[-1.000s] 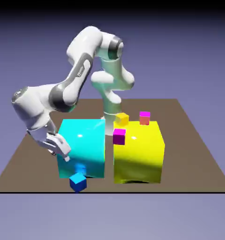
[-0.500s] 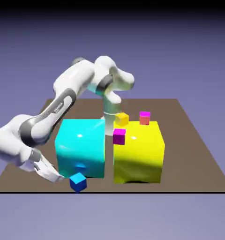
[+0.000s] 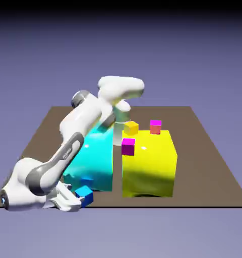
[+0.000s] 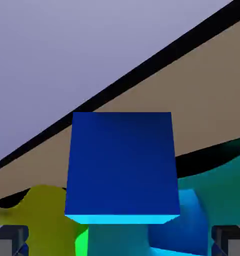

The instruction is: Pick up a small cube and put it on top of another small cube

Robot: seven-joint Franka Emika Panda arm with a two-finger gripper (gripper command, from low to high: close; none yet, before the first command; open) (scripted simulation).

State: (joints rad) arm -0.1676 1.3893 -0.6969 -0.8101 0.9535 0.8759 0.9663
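Observation:
The small dark-blue cube (image 3: 84,194) rests on the table near its front edge, just in front of the big cyan block (image 3: 95,161). My gripper (image 3: 75,202) lies low at table level on the cube's left in the exterior view, open and pointing at it. The hand view shows the blue cube (image 4: 121,165) large and centred, with the grey fingertips (image 4: 10,240) wide apart at the bottom corners, neither touching it. The other small cube, with a pink top and salmon sides (image 3: 155,126), shows at the far top edge of the big yellow block (image 3: 149,164).
A tiny magenta cube (image 3: 128,146) sits at the yellow block's near left top corner. A tiny yellow-orange cube (image 3: 131,128) lies behind it. The arm stretches across the cyan block's left side. The table's front edge (image 3: 143,207) runs close to the blue cube.
The arm has swung down and forward, so the hand has dropped from beside the cyan block to table level next to the blue cube. No cube has moved.

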